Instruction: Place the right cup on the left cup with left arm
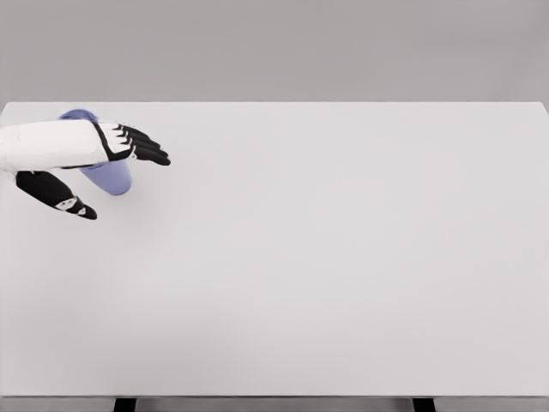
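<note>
A pale blue cup (109,177) stands at the far left of the white table (326,257), near the back edge. Part of its rim (77,114) shows behind my left forearm. I see only this one cup shape; whether it is two cups stacked I cannot tell. My left hand (127,184) hovers over it, coming in from the left edge. Its black fingers (141,148) stretch straight out to the right past the cup, and the thumb (69,202) points down to the front right. The hand is open and does not close on the cup. The forearm hides the cup's middle.
The table's back edge runs just behind the cup, and its left edge lies close to the cup's left. Two dark table legs (125,404) show under the front edge.
</note>
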{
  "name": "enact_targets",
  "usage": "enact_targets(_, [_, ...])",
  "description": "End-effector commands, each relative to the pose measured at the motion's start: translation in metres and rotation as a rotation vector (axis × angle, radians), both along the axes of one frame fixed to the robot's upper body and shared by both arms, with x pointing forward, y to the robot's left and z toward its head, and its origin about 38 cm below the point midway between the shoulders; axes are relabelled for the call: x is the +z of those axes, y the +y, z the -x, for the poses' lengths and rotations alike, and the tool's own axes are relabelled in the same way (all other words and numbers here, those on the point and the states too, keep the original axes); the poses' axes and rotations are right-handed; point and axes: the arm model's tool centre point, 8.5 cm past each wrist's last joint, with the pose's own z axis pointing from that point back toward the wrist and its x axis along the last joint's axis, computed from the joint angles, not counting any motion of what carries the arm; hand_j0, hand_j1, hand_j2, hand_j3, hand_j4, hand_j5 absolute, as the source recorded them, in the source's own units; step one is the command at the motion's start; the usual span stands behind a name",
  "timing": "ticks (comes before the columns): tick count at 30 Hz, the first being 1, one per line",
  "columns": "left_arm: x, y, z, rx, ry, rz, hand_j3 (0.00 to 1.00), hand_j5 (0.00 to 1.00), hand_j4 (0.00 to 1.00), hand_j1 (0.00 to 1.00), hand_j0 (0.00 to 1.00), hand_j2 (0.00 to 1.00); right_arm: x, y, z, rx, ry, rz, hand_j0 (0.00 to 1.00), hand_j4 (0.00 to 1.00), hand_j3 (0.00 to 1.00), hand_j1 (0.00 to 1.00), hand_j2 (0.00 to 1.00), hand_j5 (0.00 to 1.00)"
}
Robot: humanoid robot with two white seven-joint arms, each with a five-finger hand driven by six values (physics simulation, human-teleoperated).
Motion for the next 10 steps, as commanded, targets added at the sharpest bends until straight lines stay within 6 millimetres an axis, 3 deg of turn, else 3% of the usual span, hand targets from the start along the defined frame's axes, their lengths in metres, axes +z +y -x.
enact_targets(1, [0.0,-0.026,0.006,-0.074,0.013,0.051,1.0,1.0,1.0,1.0,1.0,1.0,0.0,0.0,0.0,0.0,0.0,0.0,1.0,1.0,1.0,1.0,1.0,1.0])
enact_targets(2, [-0.017,-0.043,0.006,-0.112,0.052,0.08,1.0,1.0,1.0,1.0,1.0,1.0,0.0,0.0,0.0,0.0,0.0,0.0,1.0,1.0,1.0,1.0,1.0,1.0])
enact_targets(4, [-0.033,-0.054,0.009,-0.137,0.093,0.1,1.0,1.0,1.0,1.0,1.0,1.0,0.0,0.0,0.0,0.0,0.0,0.0,1.0,1.0,1.0,1.0,1.0,1.0])
enact_targets(6, [-0.042,-0.064,0.01,-0.16,0.115,0.118,1.0,1.0,1.0,1.0,1.0,1.0,0.0,0.0,0.0,0.0,0.0,0.0,1.0,1.0,1.0,1.0,1.0,1.0])
enact_targets(10, [-0.049,-0.065,0.012,-0.16,0.132,0.123,1.0,1.0,1.0,1.0,1.0,1.0,0.0,0.0,0.0,0.0,0.0,0.0,1.0,1.0,1.0,1.0,1.0,1.0])
